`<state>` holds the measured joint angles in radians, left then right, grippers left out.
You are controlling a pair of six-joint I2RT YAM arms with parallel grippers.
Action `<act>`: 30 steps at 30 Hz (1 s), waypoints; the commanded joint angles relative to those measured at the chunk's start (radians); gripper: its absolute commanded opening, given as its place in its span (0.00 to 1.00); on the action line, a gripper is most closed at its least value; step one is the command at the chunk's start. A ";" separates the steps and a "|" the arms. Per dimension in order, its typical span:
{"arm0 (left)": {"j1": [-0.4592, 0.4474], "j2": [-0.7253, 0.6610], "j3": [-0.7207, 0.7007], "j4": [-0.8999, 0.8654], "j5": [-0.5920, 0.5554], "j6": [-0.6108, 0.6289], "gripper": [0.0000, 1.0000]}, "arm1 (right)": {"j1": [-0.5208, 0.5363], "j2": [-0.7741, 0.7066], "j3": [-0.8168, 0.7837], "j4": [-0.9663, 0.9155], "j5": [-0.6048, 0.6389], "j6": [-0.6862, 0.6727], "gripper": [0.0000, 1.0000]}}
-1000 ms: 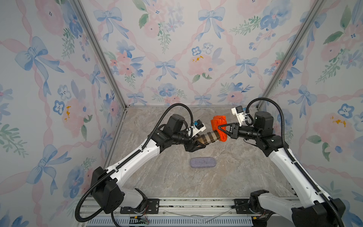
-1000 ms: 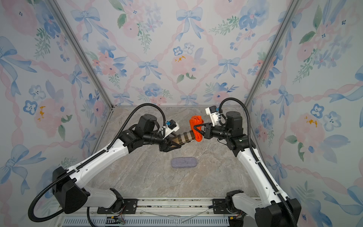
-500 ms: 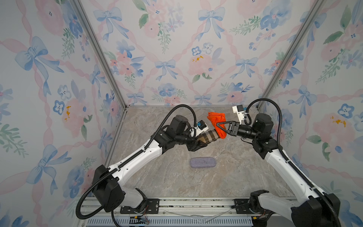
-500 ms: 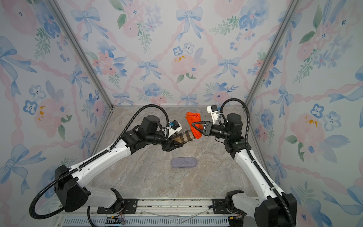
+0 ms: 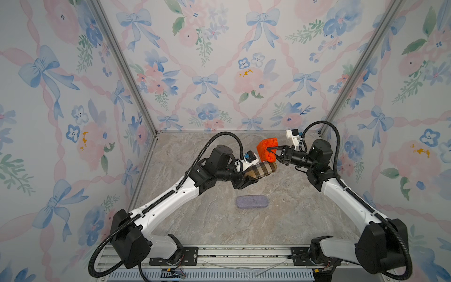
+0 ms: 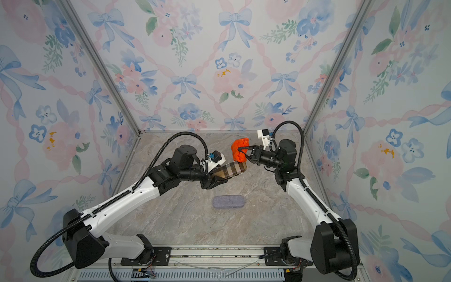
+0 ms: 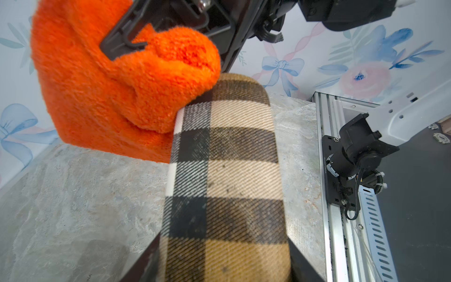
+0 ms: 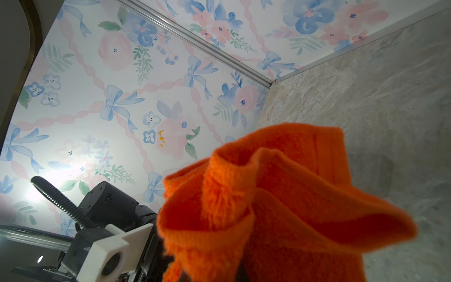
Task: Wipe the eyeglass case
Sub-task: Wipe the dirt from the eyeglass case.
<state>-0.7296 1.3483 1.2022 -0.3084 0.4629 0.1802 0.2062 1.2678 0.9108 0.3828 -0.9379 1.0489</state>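
Snugly, floral walls (image 5: 219, 73) enclose marbled tabletop (image 5: 219, 227).

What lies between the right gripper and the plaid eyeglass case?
Only the orange cloth, held by the right gripper and touching the plaid eyeglass case; the left wrist view shows it.

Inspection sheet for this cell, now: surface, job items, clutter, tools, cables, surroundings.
Surface: grey marble-look tabletop, no spills seen.
Job's things: tan-and-brown plaid fabric eyeglass case, lifted; fluffy orange cloth touching its far end.
Clutter: lilac oval fabric pouch lying flat, untouched.
Tools: left tool shut on the case; right tool shut on the cloth.
Cables: black corrugated hose arches over left arm, unsnagged.
Surroundings: floral wallpaper walls; aluminium rail in front.
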 commanded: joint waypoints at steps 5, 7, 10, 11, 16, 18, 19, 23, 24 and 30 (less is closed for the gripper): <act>0.071 0.016 -0.003 0.231 -0.141 -0.064 0.34 | 0.008 -0.089 -0.106 0.007 -0.107 0.143 0.00; 0.078 0.028 0.002 0.232 -0.169 -0.070 0.34 | 0.000 -0.111 -0.122 0.010 -0.114 0.173 0.00; 0.085 0.021 -0.019 0.273 -0.201 -0.084 0.34 | -0.014 -0.142 -0.131 -0.016 -0.117 0.194 0.00; 0.088 0.015 -0.028 0.291 -0.211 -0.090 0.34 | -0.020 -0.148 -0.138 0.006 -0.124 0.219 0.00; 0.102 0.008 -0.039 0.290 -0.207 -0.093 0.34 | -0.066 -0.191 -0.137 0.065 -0.157 0.314 0.00; 0.102 0.000 -0.050 0.287 -0.181 -0.086 0.34 | -0.098 -0.221 -0.098 -0.044 -0.159 0.243 0.00; 0.102 -0.003 -0.056 0.280 -0.160 -0.075 0.35 | -0.115 -0.237 -0.069 -0.146 -0.157 0.171 0.00; 0.102 0.007 -0.050 0.210 -0.093 0.017 0.34 | -0.144 -0.267 0.112 -0.711 -0.045 -0.290 0.00; 0.102 0.018 -0.035 0.175 -0.078 0.051 0.35 | -0.146 -0.268 0.139 -0.776 -0.012 -0.360 0.00; 0.095 0.085 0.027 0.052 -0.087 0.209 0.34 | -0.149 -0.268 0.205 -1.025 0.259 -0.606 0.00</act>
<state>-0.6315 1.4086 1.1938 -0.2070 0.3561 0.2863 0.0658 0.9874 1.0912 -0.3836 -0.8486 0.6586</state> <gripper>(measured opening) 0.602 0.092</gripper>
